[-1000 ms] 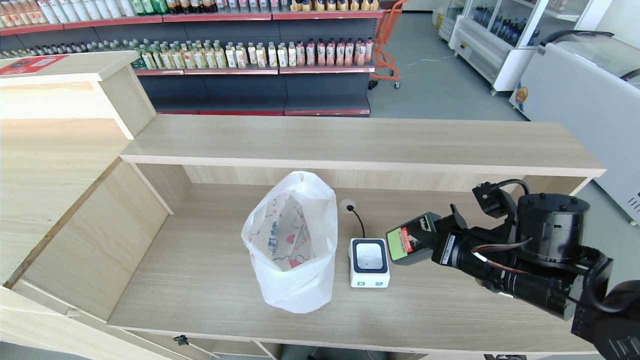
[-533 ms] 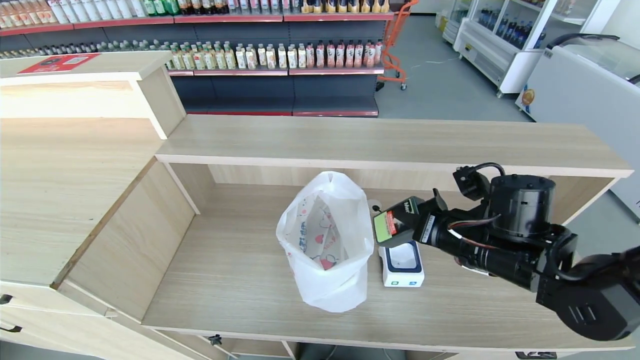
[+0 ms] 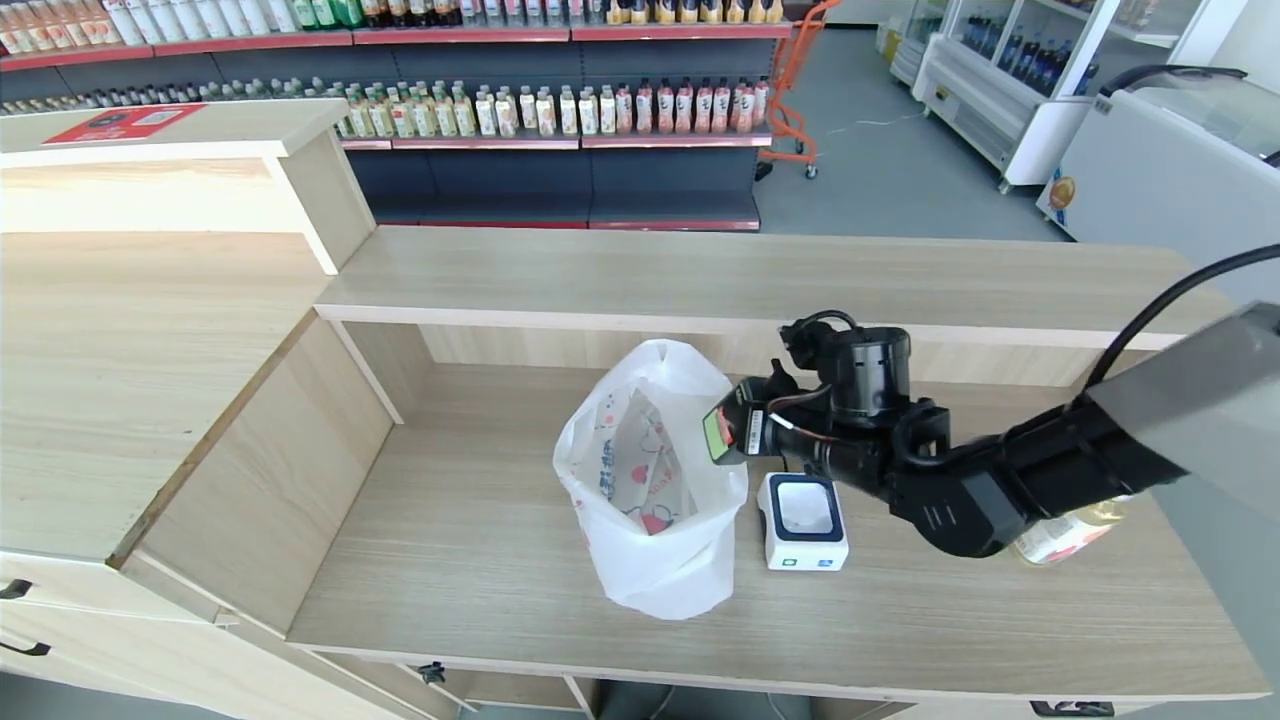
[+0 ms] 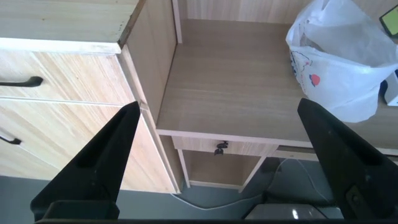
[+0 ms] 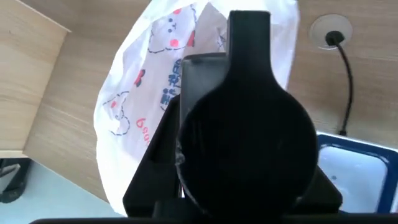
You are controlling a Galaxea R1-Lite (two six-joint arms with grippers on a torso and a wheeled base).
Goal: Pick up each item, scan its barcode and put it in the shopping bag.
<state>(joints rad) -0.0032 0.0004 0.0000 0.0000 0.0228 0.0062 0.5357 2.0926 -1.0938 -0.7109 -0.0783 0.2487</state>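
A: Where's the right claw (image 3: 745, 420)?
B: At the rim of the shopping bag (image 3: 650, 560), clamped on a dark box (image 3: 718, 436) with a green label.
A: And the white scanner (image 3: 802, 510)?
B: On the desk (image 3: 480, 560), just beside the bag.

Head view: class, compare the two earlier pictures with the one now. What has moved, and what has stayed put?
The right pincer, shut on the dark packet, carried it from right of the scanner, across it, to the rim of the shopping bag. The camera also shifted at first. Bag and scanner stayed put; the grip held.
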